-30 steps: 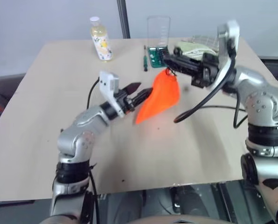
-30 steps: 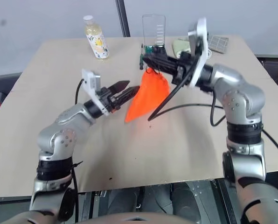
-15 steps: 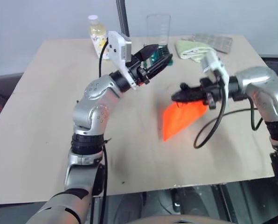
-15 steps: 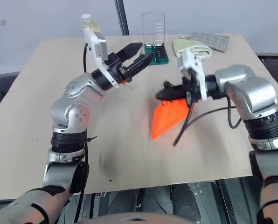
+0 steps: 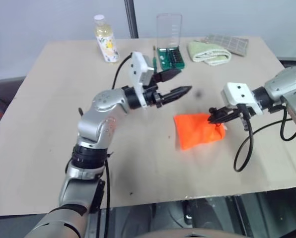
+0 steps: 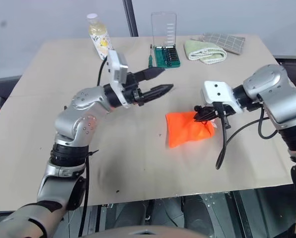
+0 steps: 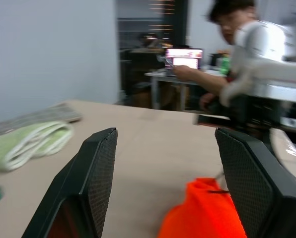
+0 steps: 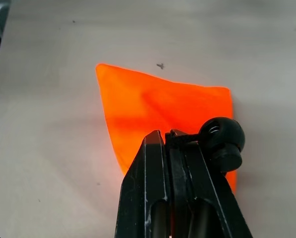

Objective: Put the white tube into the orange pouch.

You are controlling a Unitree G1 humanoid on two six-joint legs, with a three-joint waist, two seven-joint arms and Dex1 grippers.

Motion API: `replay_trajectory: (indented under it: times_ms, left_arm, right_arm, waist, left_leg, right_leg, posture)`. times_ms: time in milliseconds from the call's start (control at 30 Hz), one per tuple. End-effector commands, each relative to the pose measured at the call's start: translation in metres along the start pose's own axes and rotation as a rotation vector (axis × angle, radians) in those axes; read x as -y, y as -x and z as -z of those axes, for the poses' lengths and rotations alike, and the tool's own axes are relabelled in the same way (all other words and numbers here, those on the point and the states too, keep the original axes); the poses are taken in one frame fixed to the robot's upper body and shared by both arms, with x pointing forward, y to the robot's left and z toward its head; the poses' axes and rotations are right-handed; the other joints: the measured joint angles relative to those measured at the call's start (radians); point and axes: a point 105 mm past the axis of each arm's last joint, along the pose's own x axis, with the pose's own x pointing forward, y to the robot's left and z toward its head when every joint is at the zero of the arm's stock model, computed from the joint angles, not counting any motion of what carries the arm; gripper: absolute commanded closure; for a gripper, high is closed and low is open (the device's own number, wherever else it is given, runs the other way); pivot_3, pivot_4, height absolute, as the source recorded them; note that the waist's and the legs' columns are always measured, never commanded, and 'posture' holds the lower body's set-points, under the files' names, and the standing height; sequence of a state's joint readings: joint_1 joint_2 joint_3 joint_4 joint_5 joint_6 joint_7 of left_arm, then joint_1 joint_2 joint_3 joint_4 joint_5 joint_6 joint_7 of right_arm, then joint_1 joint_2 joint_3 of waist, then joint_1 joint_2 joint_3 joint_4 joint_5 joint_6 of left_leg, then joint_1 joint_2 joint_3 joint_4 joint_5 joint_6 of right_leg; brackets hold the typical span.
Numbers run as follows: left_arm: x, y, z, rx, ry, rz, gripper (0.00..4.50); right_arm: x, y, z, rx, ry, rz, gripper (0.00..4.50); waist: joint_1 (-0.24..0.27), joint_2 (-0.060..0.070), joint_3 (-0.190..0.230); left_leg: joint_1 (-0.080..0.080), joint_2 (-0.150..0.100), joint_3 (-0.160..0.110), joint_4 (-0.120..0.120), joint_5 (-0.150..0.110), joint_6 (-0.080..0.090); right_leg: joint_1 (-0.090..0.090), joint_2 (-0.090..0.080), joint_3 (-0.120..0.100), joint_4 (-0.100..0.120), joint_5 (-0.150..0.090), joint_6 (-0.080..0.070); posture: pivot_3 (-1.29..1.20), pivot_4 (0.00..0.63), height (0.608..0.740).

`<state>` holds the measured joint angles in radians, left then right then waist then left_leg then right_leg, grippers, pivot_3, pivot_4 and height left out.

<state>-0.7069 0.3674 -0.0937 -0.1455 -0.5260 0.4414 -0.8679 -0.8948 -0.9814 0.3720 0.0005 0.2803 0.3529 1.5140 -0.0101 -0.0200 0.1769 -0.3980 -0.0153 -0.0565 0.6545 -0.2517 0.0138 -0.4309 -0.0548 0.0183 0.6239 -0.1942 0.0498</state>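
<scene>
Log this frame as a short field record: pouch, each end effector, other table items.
orange pouch: lying on the table; white tube not visible
right end effector: shut on the pouch's black cord at its right edge
left end effector: open, empty, above the table left of the pouch
background items: yellowish bottle, screwdriver-bit case, green towel

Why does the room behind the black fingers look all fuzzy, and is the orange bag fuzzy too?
In the left wrist view the far room and the person there are blurred, and the orange pouch looks soft-edged too. In the right wrist view the pouch is sharp, glowing bright orange on the table. In the left eye view the left gripper casts a faint shadow on the table.
</scene>
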Motion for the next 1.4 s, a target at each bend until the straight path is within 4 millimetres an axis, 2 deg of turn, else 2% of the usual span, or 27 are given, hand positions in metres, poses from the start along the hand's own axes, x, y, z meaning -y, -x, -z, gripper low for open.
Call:
replay_trajectory:
  times_ms: [33, 367, 533, 767, 1033, 1400]
  left_arm:
    - [0.015, -0.01, -0.007, 0.031, -0.047, 0.076, 1.27]
    - [0.024, -0.02, 0.013, -0.002, -0.012, 0.125, 1.27]
    - [0.024, -0.025, 0.022, 0.034, 0.14, 0.123, 1.27]
    - [0.031, -0.03, 0.025, 0.071, 0.258, 0.158, 1.27]
    - [0.041, -0.03, 0.029, 0.055, 0.29, 0.208, 1.27]
    - [0.043, -0.029, 0.031, 0.056, 0.32, 0.221, 1.27]
  right_arm:
    - [-0.004, 0.012, -0.013, 0.003, 0.073, -0.036, 4.5]
    - [-0.008, 0.015, -0.025, 0.04, 0.078, -0.026, 4.5]
    - [-0.01, 0.014, -0.032, 0.056, 0.113, -0.014, 4.5]
    - [-0.015, 0.012, -0.035, 0.065, 0.123, -0.013, 4.5]
    - [-0.014, 0.013, -0.035, 0.073, 0.121, 0.005, 4.5]
    - [-0.018, 0.011, -0.041, 0.096, 0.131, -0.015, 4.5]
  waist:
    - [0.0, 0.0, 0.0]
    - [0.0, 0.0, 0.0]
    - [0.001, 0.0, 0.0]
    - [0.0, 0.0, 0.0]
    - [0.0, 0.0, 0.0]
    - [0.0, 0.0, 0.0]
  left_leg:
    - [0.0, 0.0, 0.0, 0.0, 0.0, 0.0]
    - [0.0, 0.0, 0.0, 0.001, 0.0, 0.0]
    - [0.0, 0.0, 0.0, 0.001, 0.0, 0.001]
    - [0.0, 0.0, 0.0, 0.003, 0.0, 0.001]
    - [0.0, 0.0, 0.0, 0.005, -0.002, 0.003]
    - [0.0, 0.0, 0.0, 0.008, -0.002, 0.004]
  right_leg:
    - [0.0, 0.0, 0.0, 0.0, 0.0, 0.0]
    - [0.0, 0.0, 0.0, 0.001, 0.0, 0.0]
    - [0.0, 0.0, 0.0, 0.001, 0.0, 0.0]
    - [0.0, 0.0, 0.0, 0.002, 0.0, 0.0]
    - [0.0, 0.0, 0.0, 0.003, 0.0, 0.0]
    - [0.001, 0.0, 0.0, 0.003, 0.0, 0.0]
  posture:
    - [0.0, 0.15, 0.74]
    - [0.0, 0.15, 0.74]
    - [0.0, 0.15, 0.74]
    - [0.0, 0.15, 0.74]
    - [0.0, 0.15, 0.74]
    - [0.0, 0.15, 0.74]
